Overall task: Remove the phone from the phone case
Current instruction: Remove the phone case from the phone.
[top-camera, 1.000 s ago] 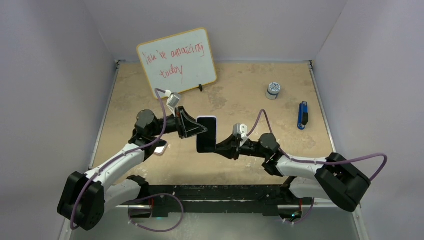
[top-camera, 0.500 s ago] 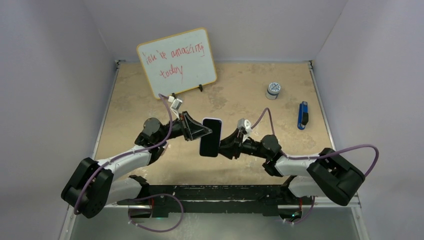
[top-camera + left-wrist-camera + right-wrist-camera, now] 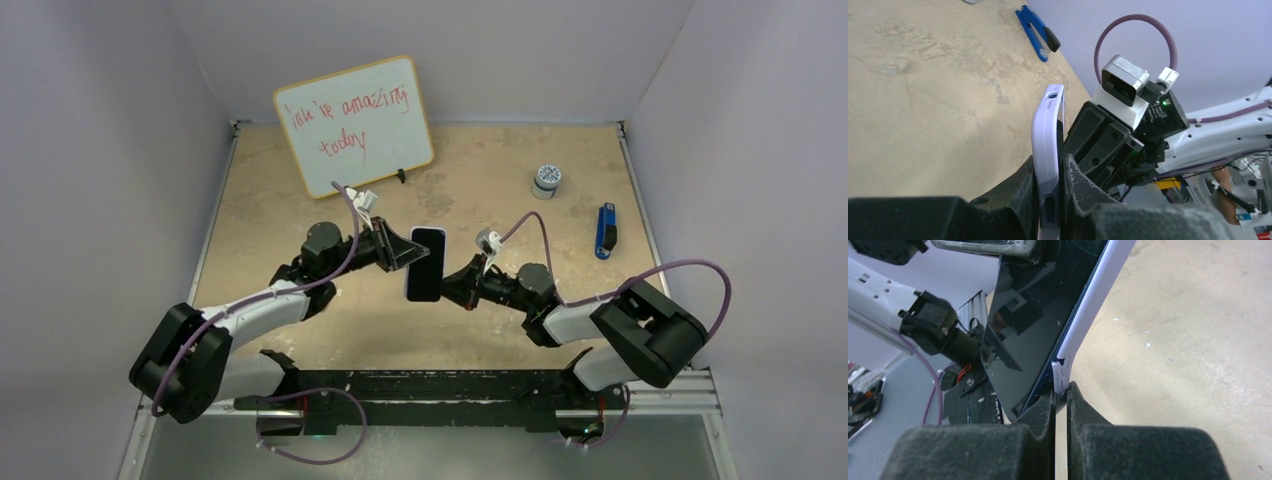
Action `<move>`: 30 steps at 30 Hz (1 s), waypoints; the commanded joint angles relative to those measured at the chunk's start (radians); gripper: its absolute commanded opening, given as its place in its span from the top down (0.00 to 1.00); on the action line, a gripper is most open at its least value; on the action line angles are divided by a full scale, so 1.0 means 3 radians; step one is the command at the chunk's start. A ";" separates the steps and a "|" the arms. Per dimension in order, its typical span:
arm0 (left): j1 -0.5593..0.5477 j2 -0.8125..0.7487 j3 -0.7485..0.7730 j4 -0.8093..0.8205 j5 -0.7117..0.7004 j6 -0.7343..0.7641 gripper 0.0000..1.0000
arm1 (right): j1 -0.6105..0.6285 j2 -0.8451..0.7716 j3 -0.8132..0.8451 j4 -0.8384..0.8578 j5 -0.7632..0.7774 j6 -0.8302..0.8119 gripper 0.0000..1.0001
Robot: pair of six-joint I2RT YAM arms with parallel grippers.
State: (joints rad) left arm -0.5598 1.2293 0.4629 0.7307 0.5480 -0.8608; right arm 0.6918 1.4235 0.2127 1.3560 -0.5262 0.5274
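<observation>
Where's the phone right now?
Top view, centre: the cased phone is held above the table, left gripper clamped on its left edge, right gripper pinching its lower right edge.

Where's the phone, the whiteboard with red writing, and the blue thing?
phone point(image 3: 426, 262), top view, middle of its dark face.
whiteboard point(image 3: 355, 125), top view, middle of its white surface.
blue thing point(image 3: 601, 232), top view, its blue body.

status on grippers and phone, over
Left gripper shut on phone case. Right gripper shut on case lip. Phone not out yet. Nothing in the way.
</observation>
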 commanded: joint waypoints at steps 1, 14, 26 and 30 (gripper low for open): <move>-0.0030 0.0258 0.0175 -0.0507 -0.0422 0.0479 0.82 | -0.0013 0.0033 0.0252 0.1082 0.0067 0.0107 1.00; -0.0028 0.0476 0.0407 -0.0997 -0.1418 0.0921 0.43 | -0.0099 0.0478 0.0207 0.1465 0.0186 0.0353 1.00; -0.0180 0.0112 0.0686 -0.1852 -0.2256 0.1553 0.35 | -0.0165 0.0424 0.0560 0.0125 0.0373 0.0374 1.00; -0.0192 0.0019 0.0693 -0.1953 -0.2626 0.1744 0.35 | -0.0167 0.0394 0.0670 -0.0197 0.0373 0.0403 1.00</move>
State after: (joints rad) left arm -0.6117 1.2697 0.6445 0.2287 -0.0689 -0.4450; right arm 0.6430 1.5936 0.3435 1.2823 -0.4103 0.6315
